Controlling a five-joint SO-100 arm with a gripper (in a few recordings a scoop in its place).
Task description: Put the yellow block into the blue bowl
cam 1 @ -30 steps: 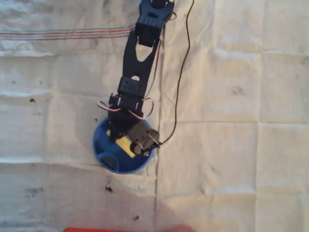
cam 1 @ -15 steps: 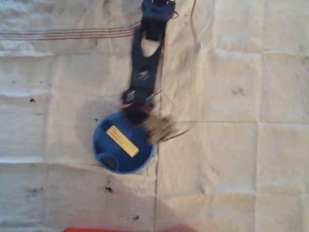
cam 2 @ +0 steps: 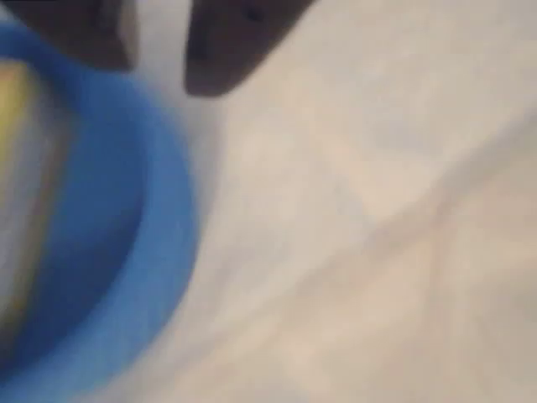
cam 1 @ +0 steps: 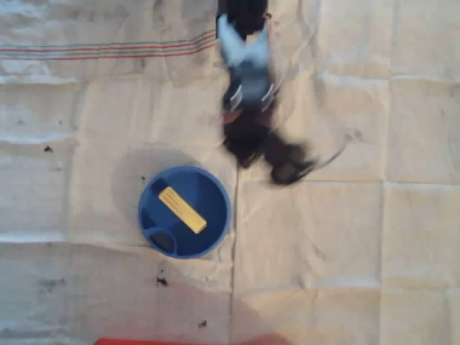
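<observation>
Fingers (cam 2: 159,46): two dark blurred tips at the top of the wrist view with a pale gap of cloth between them, so they read as apart, nothing held. Overhead view has the gripper (cam 1: 287,167) as a motion-smeared dark blob, up and right of the blue bowl (cam 1: 219,208), clear of its rim; finger state can't be read there.

Yellow block (cam 1: 182,210) lies flat inside the blue bowl, angled from upper left to lower right across the bowl floor, roughly centred. Small dark oval mark (cam 1: 162,239) sits inside the bowl near the lower-left edge, just beside the block's lower end but not touching that I can make out.

Wrist view: bowl fills the left side as a blurred blue arc, block a pale yellow smear at the far left edge inside it (cam 2: 13,109).

Worktop is covered with a creased off-white cloth (cam 1: 345,251); thin red and green stripes (cam 1: 108,50) run across its upper left. Arm (cam 1: 244,65) comes down from the top edge, blurred. Red strip (cam 1: 144,341) at the bottom edge.
</observation>
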